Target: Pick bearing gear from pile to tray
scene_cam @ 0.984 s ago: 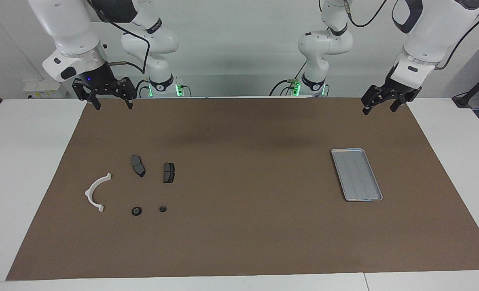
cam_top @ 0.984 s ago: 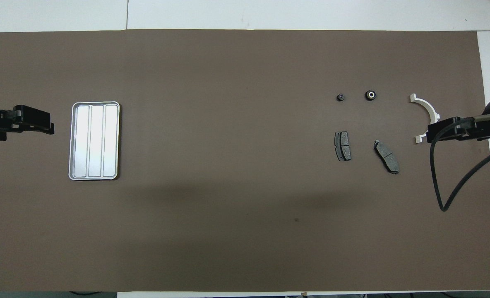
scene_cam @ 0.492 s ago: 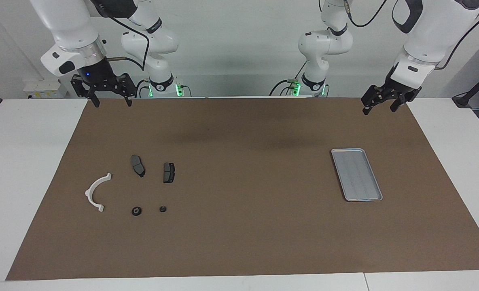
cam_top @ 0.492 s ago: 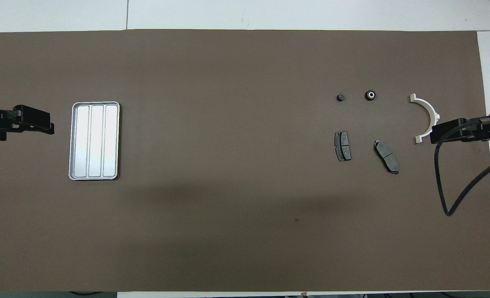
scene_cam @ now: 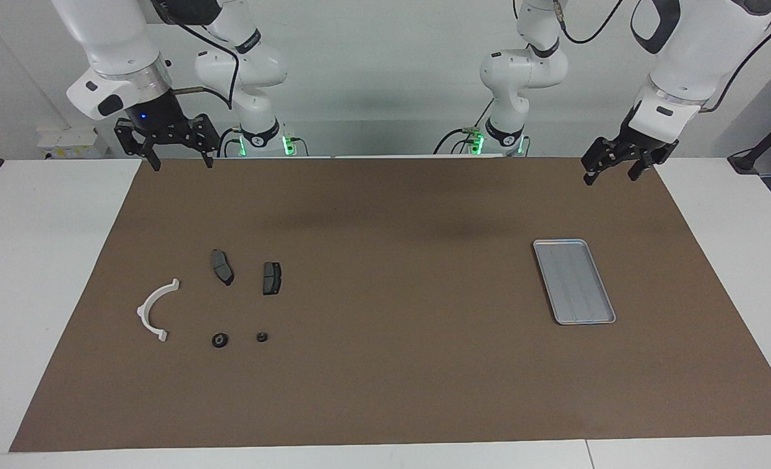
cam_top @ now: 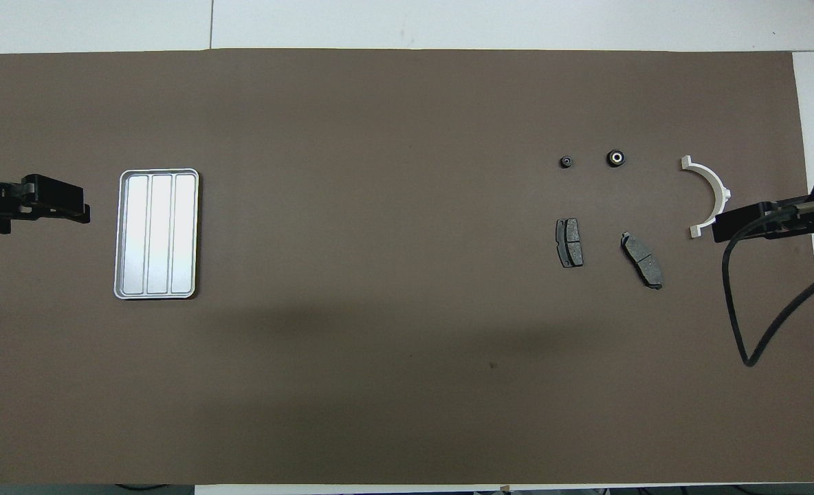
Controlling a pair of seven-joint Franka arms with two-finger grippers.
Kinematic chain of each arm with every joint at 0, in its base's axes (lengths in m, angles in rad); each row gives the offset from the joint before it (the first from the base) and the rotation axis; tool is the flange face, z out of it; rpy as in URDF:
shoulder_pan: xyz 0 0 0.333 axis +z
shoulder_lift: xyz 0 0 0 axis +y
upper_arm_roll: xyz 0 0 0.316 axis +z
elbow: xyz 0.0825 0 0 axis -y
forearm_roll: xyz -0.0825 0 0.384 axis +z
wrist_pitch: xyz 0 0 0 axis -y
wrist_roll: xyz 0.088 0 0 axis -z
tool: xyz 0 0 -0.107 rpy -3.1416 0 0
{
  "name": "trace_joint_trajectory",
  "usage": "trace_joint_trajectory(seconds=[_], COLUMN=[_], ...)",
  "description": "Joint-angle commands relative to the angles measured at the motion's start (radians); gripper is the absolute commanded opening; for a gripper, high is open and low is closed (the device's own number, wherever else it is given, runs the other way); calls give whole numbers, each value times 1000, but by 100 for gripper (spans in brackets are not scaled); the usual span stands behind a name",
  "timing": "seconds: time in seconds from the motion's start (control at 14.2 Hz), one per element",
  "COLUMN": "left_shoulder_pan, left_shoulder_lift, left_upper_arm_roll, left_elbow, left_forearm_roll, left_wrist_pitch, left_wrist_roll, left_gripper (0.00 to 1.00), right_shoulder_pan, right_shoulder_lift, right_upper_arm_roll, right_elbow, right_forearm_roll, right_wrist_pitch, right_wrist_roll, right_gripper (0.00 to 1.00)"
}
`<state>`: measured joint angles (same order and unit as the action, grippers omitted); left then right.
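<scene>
The pile lies on the brown mat at the right arm's end: a white curved bracket (scene_cam: 154,309) (cam_top: 713,187), two dark grey brake pads (scene_cam: 222,266) (scene_cam: 271,277) (cam_top: 642,260) (cam_top: 569,243), and two small black round pieces (scene_cam: 220,340) (scene_cam: 262,337). The larger round piece (cam_top: 616,158) has a pale centre; the smaller one (cam_top: 566,162) lies beside it. The silver tray (scene_cam: 574,281) (cam_top: 157,234) lies empty at the left arm's end. My right gripper (scene_cam: 182,165) (cam_top: 720,227) hangs open and empty, high over the mat's right side. My left gripper (scene_cam: 610,177) (cam_top: 84,210) hangs open and empty, waiting.
The brown mat (scene_cam: 398,378) covers most of the white table (scene_cam: 40,260). A black cable (cam_top: 744,330) loops down from the right arm's wrist over the mat.
My right gripper has risen a little and turned slightly over the mat's right side. The left arm, the pile and the tray have not moved.
</scene>
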<state>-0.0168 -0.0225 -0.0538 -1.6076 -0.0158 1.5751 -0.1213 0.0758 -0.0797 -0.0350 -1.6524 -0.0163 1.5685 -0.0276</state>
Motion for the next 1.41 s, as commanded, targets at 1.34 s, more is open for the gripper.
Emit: trace_joint_trajectory(seconds=[1.34], left_shoulder_pan=[6], left_shoulder_lift=[-14], left_upper_arm_roll=[-3], left_elbow=[-17], left_forearm_roll=[11], left_wrist_pitch=[-1], left_wrist_roll=[3], left_gripper=[100], right_shoulder_pan=[87], right_shoulder_lift=[713], right_upper_arm_roll=[6], right_elbow=[164], right_forearm_roll=[-25], right_wrist_pitch=[531], right_wrist_roll=[319], right_gripper=[100])
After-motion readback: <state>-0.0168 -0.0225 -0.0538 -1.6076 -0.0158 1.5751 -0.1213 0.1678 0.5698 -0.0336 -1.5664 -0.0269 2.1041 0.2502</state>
